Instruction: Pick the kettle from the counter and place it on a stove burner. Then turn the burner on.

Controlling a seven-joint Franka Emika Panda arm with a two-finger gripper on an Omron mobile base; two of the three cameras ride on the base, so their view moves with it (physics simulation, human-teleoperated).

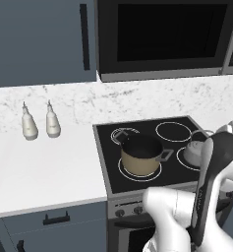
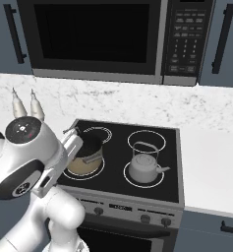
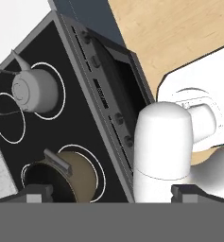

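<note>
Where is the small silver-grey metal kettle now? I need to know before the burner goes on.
The small silver-grey metal kettle sits inside the front-right white ring of the black glass cooktop, right of the tan pot.

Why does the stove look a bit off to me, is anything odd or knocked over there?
Nothing is spilled or tipped. The kettle stands upright inside the front-right burner ring, and the tan pot sits upright on the front-left ring. One oddity: the pot looks open, with no lid on it. The hand is apart from both.
</note>
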